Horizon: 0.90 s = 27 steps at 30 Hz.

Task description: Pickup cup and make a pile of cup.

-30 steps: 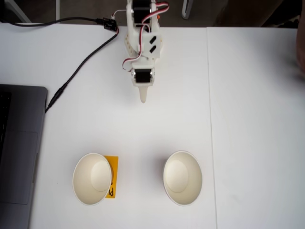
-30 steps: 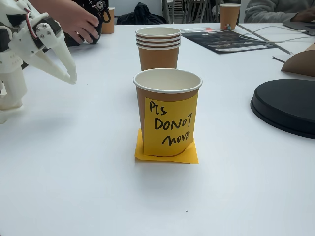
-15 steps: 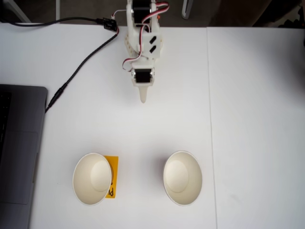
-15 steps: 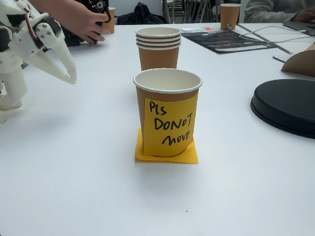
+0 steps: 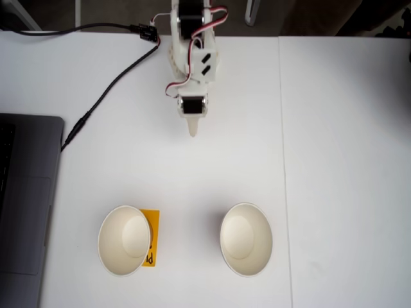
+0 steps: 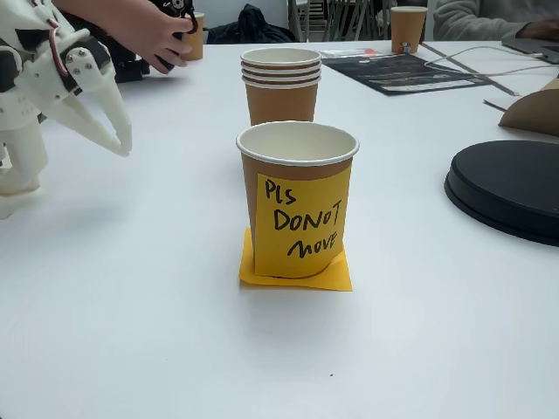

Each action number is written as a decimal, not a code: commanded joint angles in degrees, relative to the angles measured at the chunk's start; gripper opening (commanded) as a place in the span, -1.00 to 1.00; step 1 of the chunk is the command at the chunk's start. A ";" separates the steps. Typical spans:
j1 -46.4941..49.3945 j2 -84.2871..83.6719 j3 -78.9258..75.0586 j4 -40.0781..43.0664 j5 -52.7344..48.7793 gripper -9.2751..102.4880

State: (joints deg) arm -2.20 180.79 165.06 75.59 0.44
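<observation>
Here, upright cup (image 5: 124,240), mouth skyward; gripper (image 6: 120,138) shut, empty, well apart.

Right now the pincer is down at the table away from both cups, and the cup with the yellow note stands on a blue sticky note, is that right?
Not quite. The sticky note under the labelled cup is orange-yellow, not blue, as the low fixed view shows. The rest holds: the pincer is down at the table, away from both that cup and the stack behind it.

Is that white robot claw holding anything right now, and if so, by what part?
Nothing. The gripper is down at the table, apart from the labelled cup and the stacked cups behind it.
</observation>
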 commanded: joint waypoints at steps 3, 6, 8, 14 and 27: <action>0.26 -10.02 -12.13 -4.66 0.18 -0.96; 0.26 -15.29 -15.29 -5.54 0.18 -0.96; 0.26 -18.46 -17.58 -5.54 0.18 -0.96; 0.26 -27.33 -26.81 -5.54 0.26 -0.96; 1.32 -49.92 -52.21 -4.83 0.26 -0.96</action>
State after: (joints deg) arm -2.29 135.35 124.10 71.28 0.44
